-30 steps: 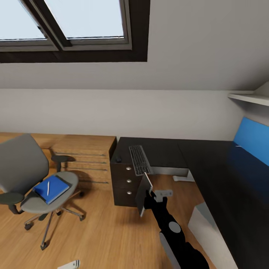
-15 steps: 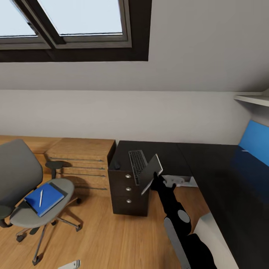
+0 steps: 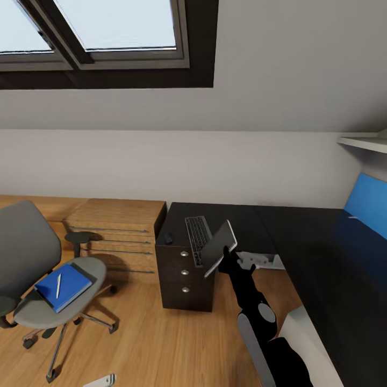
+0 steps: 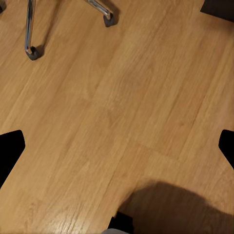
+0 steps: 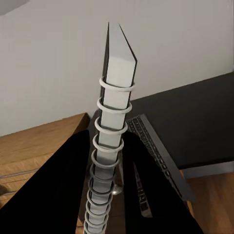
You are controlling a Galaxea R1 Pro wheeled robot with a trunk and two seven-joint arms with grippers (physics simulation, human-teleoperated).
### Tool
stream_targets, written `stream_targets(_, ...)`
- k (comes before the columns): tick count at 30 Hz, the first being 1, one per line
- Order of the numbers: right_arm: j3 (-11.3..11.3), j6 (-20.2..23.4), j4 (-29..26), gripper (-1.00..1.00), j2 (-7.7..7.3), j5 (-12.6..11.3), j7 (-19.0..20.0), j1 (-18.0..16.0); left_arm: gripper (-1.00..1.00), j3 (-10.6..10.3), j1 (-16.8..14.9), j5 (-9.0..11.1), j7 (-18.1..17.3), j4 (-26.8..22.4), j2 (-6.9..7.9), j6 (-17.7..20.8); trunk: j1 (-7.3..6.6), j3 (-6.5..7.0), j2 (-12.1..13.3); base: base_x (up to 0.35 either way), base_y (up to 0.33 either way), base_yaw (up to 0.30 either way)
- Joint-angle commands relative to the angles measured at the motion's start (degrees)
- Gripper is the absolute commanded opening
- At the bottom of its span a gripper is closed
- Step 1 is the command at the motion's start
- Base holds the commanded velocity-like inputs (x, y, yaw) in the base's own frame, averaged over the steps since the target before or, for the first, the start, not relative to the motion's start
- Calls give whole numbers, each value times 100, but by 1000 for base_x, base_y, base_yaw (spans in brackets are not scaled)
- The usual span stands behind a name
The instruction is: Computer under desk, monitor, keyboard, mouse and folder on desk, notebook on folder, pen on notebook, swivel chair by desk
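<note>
My right claw is clamped on the notebook, and I've got it up in the air, tilted, one long edge high and the dark cover facing left. My right arm reaches up and forward from the lower right of the head view, black sleeve, grey joint disc, wrist bent toward the drawer unit. Through the right wrist camera I see the notebook edge-on, spiral rings running up its spine, my two black fingers pressed against either side of it.

Just behind the notebook, the keyboard lies flat on top of the black drawer unit, near its right front corner, with a small dark object near the left front corner; I can't tell what that is. The desk stretches along the right, black top, blue panel at its back edge.

Over on the left, the swivel chair stands on the wood floor, well apart from the desk. The blue folder lies on its seat, the pen lying on the folder.

My left claw hangs over bare floor, fingertips spread wide apart with nothing between them, chair casters nearby.
</note>
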Motion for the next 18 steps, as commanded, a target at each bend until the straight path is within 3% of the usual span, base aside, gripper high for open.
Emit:
stream_targets(1, 5, 23, 32, -100, -65, -39, -31, 3, 100, -2, -2, 49, 17, -8, 4, 19, 1, -8, -6, 216, 0, 0)
stream_targets(3, 2, 23, 42, -100, -74, -43, -32, 4, 100, -3, -2, 49, 17, -7, 5, 15, 1, -8, -6, 268, 0, 0)
stream_targets(6, -298, 30, 50, -100, -79, -259, -32, 4, 100, -5, -2, 46, 17, -4, 6, 13, 1, -8, -6, 316, 0, 0)
stream_targets(7, -516, 40, 46, -100, -82, -639, -29, 4, 100, -10, -2, 46, 17, 12, 6, 13, 1, -8, -6, 287, 0, 0)
stream_targets(8, -613, 47, 45, -100, -84, -833, -28, 4, 100, -11, -2, 46, 17, 35, 6, 13, 1, -8, -6, 272, 0, 0)
stream_targets(14, -1135, 72, 43, -100, -178, -1567, -27, 4, 100, -38, -2, 46, 17, 101, 6, 13, 1, -8, -6, 254, 0, 0)
stream_targets(17, -1594, 180, 49, -100, -202, -2325, -29, 4, 100, -46, -2, 46, 17, 109, 6, 13, 1, -8, -6, 242, 0, 0)
stream_targets(18, -1669, 222, 57, -100, -204, -2477, -30, 4, 100, -44, -2, 46, 17, 109, 6, 13, 1, -8, -6, 228, 0, 0)
